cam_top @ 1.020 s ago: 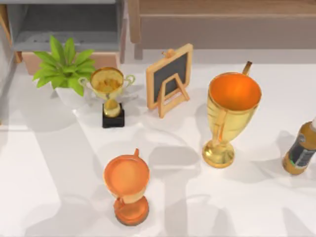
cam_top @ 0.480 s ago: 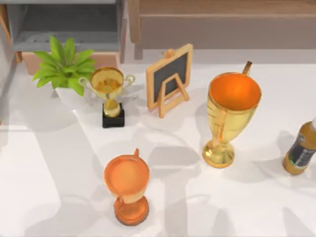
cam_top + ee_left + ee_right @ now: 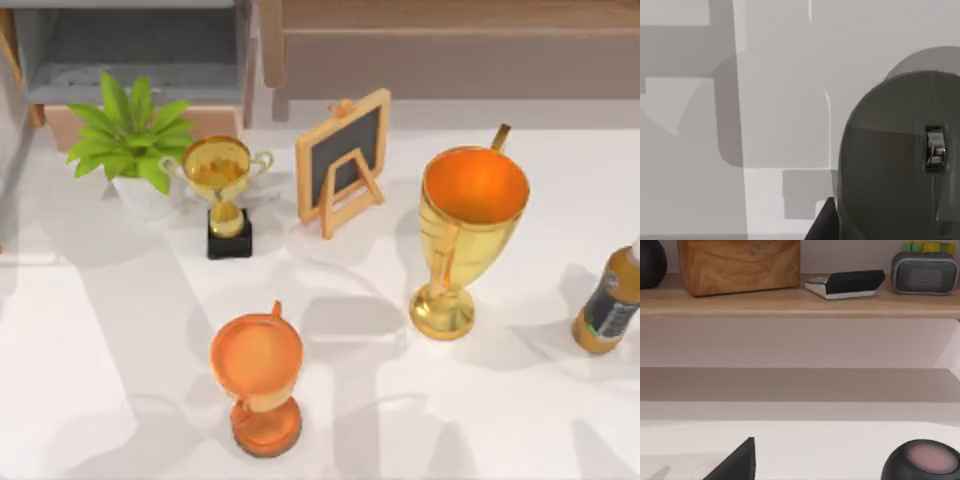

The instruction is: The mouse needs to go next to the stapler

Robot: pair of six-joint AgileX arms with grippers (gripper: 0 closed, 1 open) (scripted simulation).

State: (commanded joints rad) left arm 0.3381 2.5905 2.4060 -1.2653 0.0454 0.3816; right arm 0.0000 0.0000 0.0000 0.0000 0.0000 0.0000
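White tabletop (image 3: 120, 330): from above I see a potted plant (image 3: 128, 135) far left, a small gold trophy (image 3: 222, 190) just beside it, a chalkboard easel (image 3: 343, 160) centre, a big gold cup (image 3: 468, 235) right, an orange cup (image 3: 258, 380) near, and a bottle (image 3: 610, 300) at the right edge.
Left wrist: grey mouse (image 3: 900, 160) lies on the tabletop, close under my camera.
Right wrist: black stapler (image 3: 846, 284) rests on a wooden shelf (image 3: 790, 302), between a wood block (image 3: 737, 262) and a grey speaker (image 3: 924, 272).
Jaws: I cannot tell for either arm.
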